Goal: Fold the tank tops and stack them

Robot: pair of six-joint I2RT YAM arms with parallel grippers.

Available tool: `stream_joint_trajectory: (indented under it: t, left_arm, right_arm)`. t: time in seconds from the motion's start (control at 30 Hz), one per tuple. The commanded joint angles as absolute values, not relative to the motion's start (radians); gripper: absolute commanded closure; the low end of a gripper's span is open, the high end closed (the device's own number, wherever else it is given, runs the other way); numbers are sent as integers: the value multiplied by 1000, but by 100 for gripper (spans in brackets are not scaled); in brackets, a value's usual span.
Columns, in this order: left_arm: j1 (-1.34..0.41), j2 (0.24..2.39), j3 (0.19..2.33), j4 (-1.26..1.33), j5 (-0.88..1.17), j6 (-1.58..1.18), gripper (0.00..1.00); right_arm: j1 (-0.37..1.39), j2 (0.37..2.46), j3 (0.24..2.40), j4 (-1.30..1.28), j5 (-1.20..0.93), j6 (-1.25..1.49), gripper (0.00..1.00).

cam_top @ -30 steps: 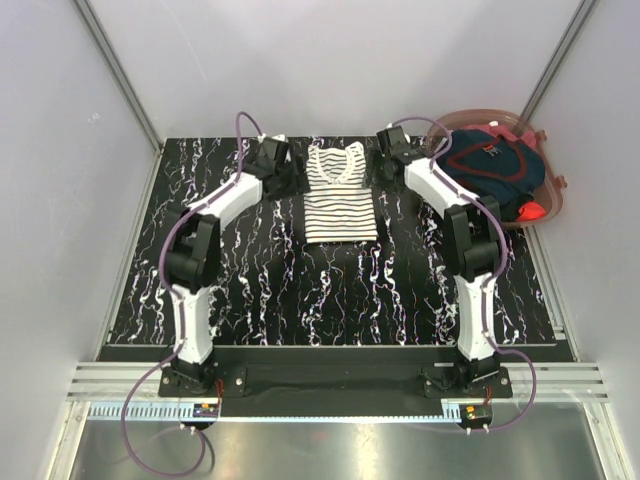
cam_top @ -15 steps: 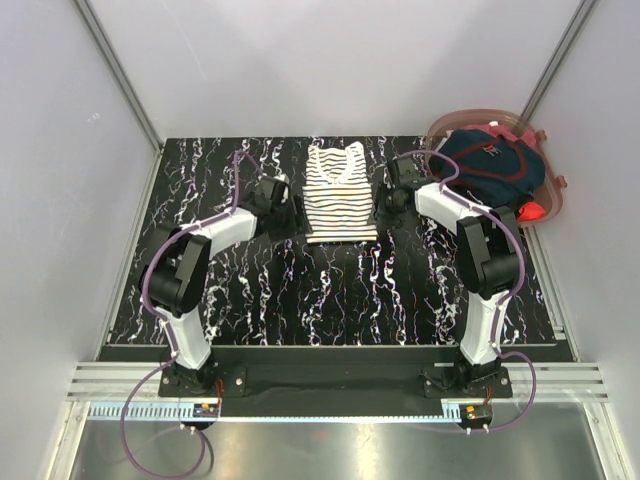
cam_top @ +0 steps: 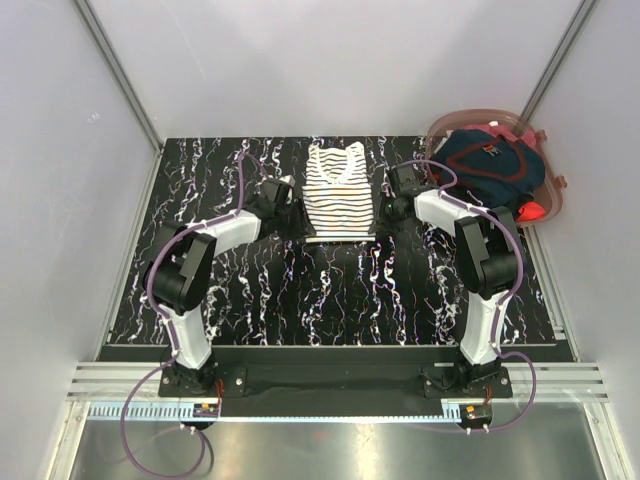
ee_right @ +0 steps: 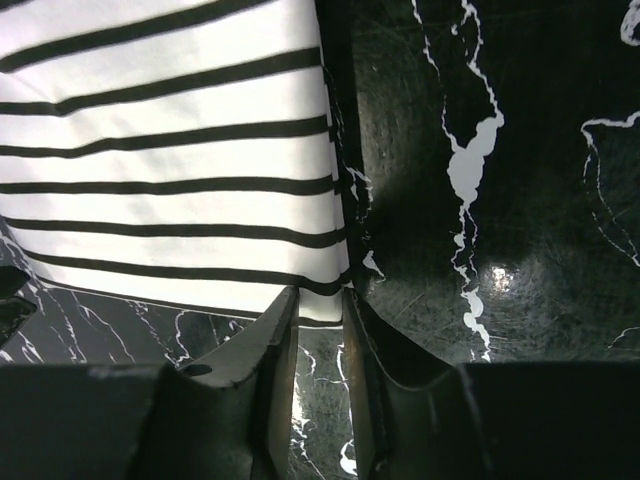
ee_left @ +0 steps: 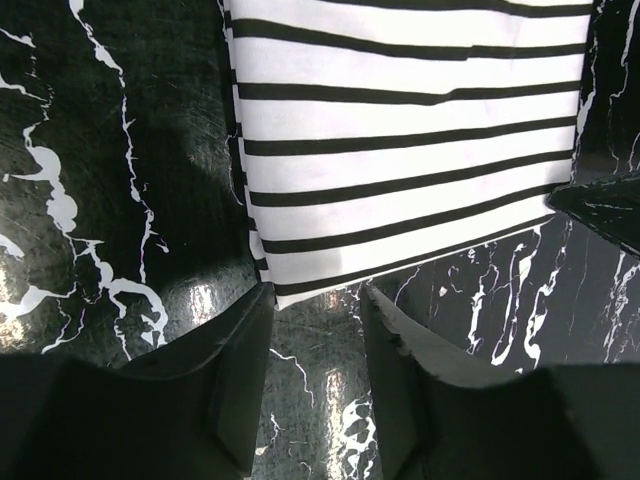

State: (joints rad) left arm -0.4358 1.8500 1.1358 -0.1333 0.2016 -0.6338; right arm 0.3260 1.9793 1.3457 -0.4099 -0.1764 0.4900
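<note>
The white tank top with navy stripes [cam_top: 338,195] lies flat at the back middle of the table, neckline away from me, its sides folded in. My left gripper [cam_top: 290,215] is low at its near left hem corner; in the left wrist view the jaws [ee_left: 315,295] are open and empty, with the hem corner [ee_left: 290,285] just at the tips. My right gripper [cam_top: 388,208] is at the near right hem corner; its jaws [ee_right: 320,298] stand narrowly open with the hem corner [ee_right: 322,290] between the tips. The dark navy tank top [cam_top: 488,165] lies bunched in a basket.
The pink translucent basket [cam_top: 553,195] sits at the back right corner, with a red item [cam_top: 533,211] at its near side. The table is black with white marble veins [cam_top: 330,290]. White walls close in the left, back and right.
Both grippers have moved from beside the striped top's shoulders toward me along its sides, down to its near hem corners. The striped top lies as before.
</note>
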Motion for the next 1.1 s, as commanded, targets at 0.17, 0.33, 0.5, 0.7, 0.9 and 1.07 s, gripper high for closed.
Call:
stream_joint_trajectory:
  t: [0.17,0.33,0.5,0.7,0.9,1.07]
  left_arm:
    - [-445,1867,1095,-61,236,-652,67]
    - [-446,1849,1052,-55,226,-646,100]
    - [-466,1761,974,-75,147,-623,100]
    - [-495,1652,830,-43,150,-632,100]
    - [-532,1611,750,-18,141,-647,100]
    - [-538,1583,712,-3,124,-649,100]
  right_arm:
    - [321,1933,1293,-371,-224,500,88]
    - [321,1905,1263,-374,-227,495,100]
    - [324,1846,1188,-377,-229,503,100]
    - [325,1711,1039,-351,-272,532,68]
    - [324,1625,1061,-334,-287,525,57]
    - [351,1673,1132,-230,-486,546,75]
